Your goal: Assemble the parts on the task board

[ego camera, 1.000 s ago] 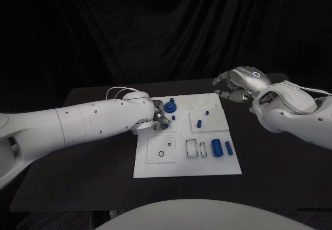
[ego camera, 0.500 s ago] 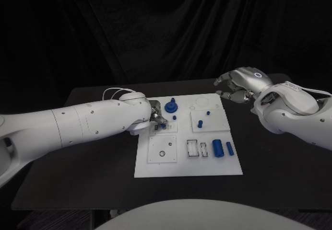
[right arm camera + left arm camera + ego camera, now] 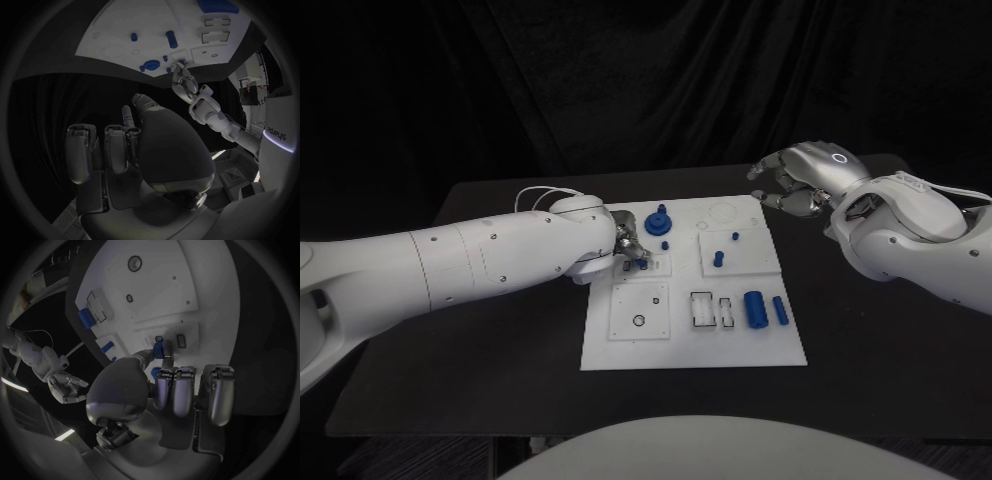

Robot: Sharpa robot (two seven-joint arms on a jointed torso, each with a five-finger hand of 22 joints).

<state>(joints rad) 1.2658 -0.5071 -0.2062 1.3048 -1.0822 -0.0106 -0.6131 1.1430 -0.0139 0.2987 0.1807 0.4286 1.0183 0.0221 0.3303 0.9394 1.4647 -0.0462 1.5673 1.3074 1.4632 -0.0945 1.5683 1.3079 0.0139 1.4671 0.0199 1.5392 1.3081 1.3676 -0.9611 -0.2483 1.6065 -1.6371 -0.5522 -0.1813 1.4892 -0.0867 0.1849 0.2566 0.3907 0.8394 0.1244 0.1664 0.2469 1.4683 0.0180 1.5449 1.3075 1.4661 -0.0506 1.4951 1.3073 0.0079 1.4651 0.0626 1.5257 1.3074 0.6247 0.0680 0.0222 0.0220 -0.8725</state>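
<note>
The white task board [image 3: 733, 340] lies mid-table. My left hand [image 3: 629, 248] hovers low over its upper-left section and pinches a small blue part [image 3: 164, 349] between thumb and a finger, just above two small slots [image 3: 180, 340]. The other fingers [image 3: 214, 390] are curled. A blue knob-shaped part [image 3: 656, 220] stands just beyond that hand. My right hand [image 3: 798, 180] hangs above the board's far right corner, fingers [image 3: 81, 150] curled in, nothing seen in them. The right wrist view shows the board [image 3: 187, 30] and the left hand [image 3: 184, 82] below.
On the board stand two short blue pegs [image 3: 715, 257] [image 3: 733, 237]. A thick blue cylinder [image 3: 753, 308] and a thinner one [image 3: 777, 309] lie beside two rectangular slots [image 3: 700, 308]. A small black ring [image 3: 635, 322] sits lower left. Black table [image 3: 488, 330] surrounds the board.
My left hand has barely moved over the board with the small blue part still pinched. The right hand has stayed where it was.
</note>
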